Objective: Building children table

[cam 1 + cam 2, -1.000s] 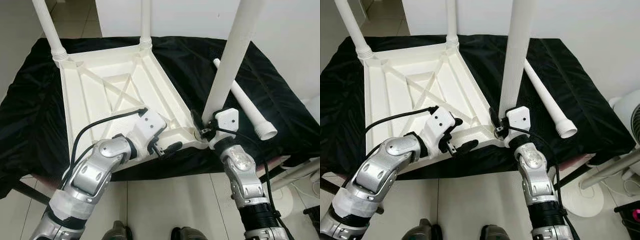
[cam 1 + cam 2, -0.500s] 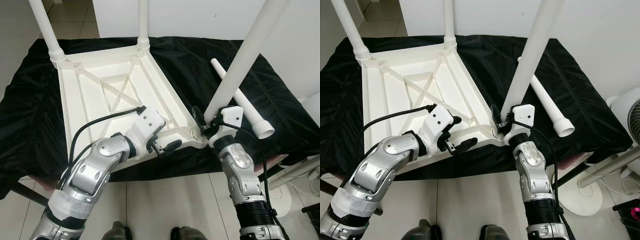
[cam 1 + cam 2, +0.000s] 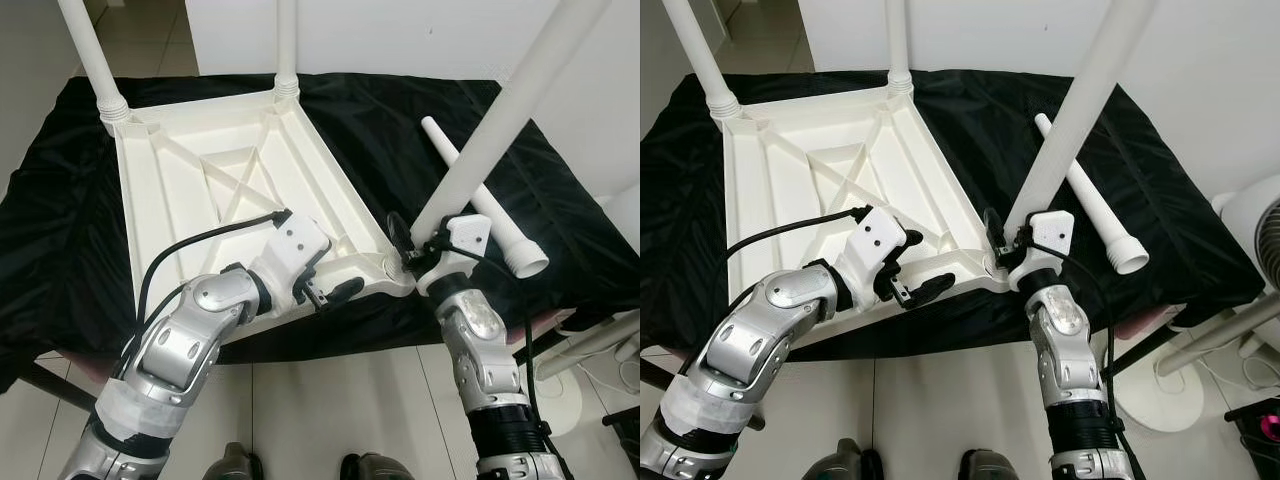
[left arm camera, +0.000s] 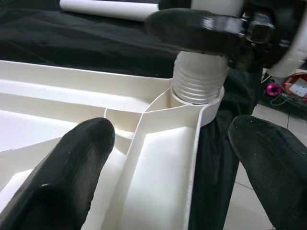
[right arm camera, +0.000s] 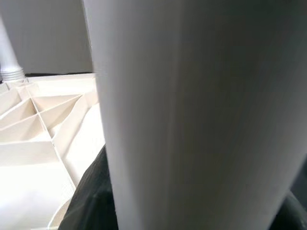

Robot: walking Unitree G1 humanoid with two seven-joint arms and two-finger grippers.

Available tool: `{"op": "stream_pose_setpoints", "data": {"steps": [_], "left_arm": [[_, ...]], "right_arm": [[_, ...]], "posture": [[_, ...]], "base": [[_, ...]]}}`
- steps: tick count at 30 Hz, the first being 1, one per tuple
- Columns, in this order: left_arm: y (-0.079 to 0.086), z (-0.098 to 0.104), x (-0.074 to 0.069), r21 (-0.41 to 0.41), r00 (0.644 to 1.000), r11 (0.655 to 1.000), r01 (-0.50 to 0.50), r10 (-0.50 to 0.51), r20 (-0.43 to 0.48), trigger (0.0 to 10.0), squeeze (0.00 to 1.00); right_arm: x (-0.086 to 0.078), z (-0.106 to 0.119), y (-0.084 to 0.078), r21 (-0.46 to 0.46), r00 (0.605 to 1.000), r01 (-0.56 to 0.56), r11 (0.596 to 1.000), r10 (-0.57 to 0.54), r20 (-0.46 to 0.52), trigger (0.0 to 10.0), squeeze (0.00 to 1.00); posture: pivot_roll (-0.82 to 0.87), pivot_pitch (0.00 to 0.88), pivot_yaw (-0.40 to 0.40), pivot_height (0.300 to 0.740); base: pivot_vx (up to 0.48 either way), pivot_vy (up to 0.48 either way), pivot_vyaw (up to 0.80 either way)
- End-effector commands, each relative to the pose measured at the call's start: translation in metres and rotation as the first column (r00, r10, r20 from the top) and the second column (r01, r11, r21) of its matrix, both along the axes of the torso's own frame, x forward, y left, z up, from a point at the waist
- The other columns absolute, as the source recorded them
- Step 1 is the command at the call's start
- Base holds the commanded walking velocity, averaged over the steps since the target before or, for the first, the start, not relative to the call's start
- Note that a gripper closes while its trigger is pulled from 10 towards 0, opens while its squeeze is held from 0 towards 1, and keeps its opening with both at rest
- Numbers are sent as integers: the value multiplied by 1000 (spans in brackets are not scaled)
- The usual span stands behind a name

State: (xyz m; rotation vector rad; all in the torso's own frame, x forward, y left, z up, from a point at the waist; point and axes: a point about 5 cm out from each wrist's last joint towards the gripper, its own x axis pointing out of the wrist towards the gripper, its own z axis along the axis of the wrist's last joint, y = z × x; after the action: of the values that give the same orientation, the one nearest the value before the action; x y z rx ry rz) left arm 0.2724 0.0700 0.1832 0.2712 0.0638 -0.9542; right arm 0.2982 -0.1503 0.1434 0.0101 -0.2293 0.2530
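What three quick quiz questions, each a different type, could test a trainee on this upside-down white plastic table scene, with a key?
1. True or false: the loose white plastic leg lies on the black cloth.
2. Which gripper holds the tilted white leg at the upside-down white plastic table corner: A left, B right?
3. Fill in: ___ legs already stand upright at the far corners.

Key: 1 true. 2 B, the right gripper; the left gripper is open at the near edge. 3 two.
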Motion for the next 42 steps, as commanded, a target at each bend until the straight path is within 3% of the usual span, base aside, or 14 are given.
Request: {"op": "stream_pose_setpoints", "data": {"steps": [1, 12, 16, 26, 42], "left_arm": [[0, 4, 2, 2, 999, 999, -45, 45, 23, 10000, 0], [1, 6, 2, 1, 998, 999, -49, 49, 26, 10000, 0], [2, 7, 3, 1, 998, 999, -51, 51, 31, 10000, 0], [2, 9, 4, 3, 998, 999, -51, 50, 37, 10000, 0], [3, 11, 3, 5, 998, 999, -52, 52, 43, 10000, 0]], "right_arm": [[-10, -33, -2, -77, 993, -4, 997, -5, -116, 10000, 0], [-16, -33, 3, -132, 996, -43, 990, 33, -80, 10000, 0], [-15, -38, 4, -186, 992, -82, 979, 62, -110, 10000, 0], [-6, -45, 2, -220, 971, -140, 965, 91, -219, 10000, 0], [-3, -44, 2, -65, 953, -128, 990, 105, -284, 10000, 0]], "posture": [[-63, 100, 2, 740], [-65, 102, 2, 740], [-67, 104, 10, 740], [-61, 106, 9, 740], [-58, 106, 12, 740]], "base": [[0, 0, 0], [0, 0, 0], [0, 0, 0], [0, 0, 0], [0, 0, 0]]}}
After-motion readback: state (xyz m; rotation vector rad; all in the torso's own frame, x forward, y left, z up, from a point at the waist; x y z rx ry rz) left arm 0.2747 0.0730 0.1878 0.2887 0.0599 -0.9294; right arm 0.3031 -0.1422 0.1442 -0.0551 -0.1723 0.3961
